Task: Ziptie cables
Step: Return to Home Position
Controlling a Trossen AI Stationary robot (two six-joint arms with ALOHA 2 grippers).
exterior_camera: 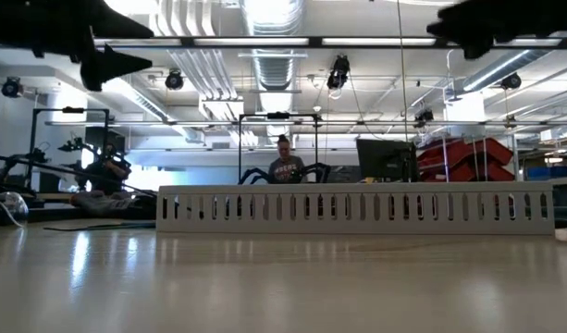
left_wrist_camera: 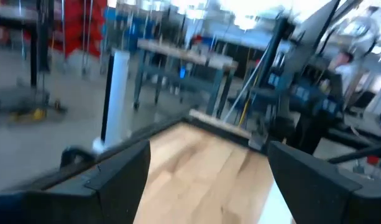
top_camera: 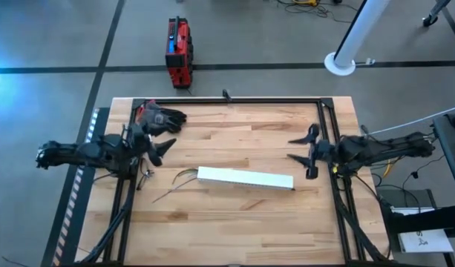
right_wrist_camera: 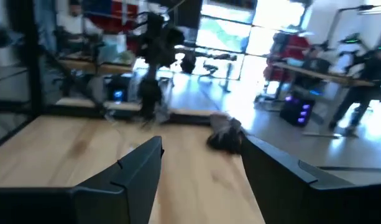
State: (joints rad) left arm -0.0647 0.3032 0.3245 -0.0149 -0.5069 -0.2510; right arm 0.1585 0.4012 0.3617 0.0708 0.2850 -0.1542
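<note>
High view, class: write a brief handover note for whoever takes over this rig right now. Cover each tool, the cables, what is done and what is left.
Left tool: open, empty, raised above the left side of the table.
Right tool: open, empty, raised above the right side.
White cable duct: lies mid-table and looks closed from above.
Cables: thin ends trail out of the duct's left end onto the wood; the rest is hidden, and no zip tie is visible.
Done: the cables seem stowed and covered.
Left: probably only parking both arms at home.
</note>
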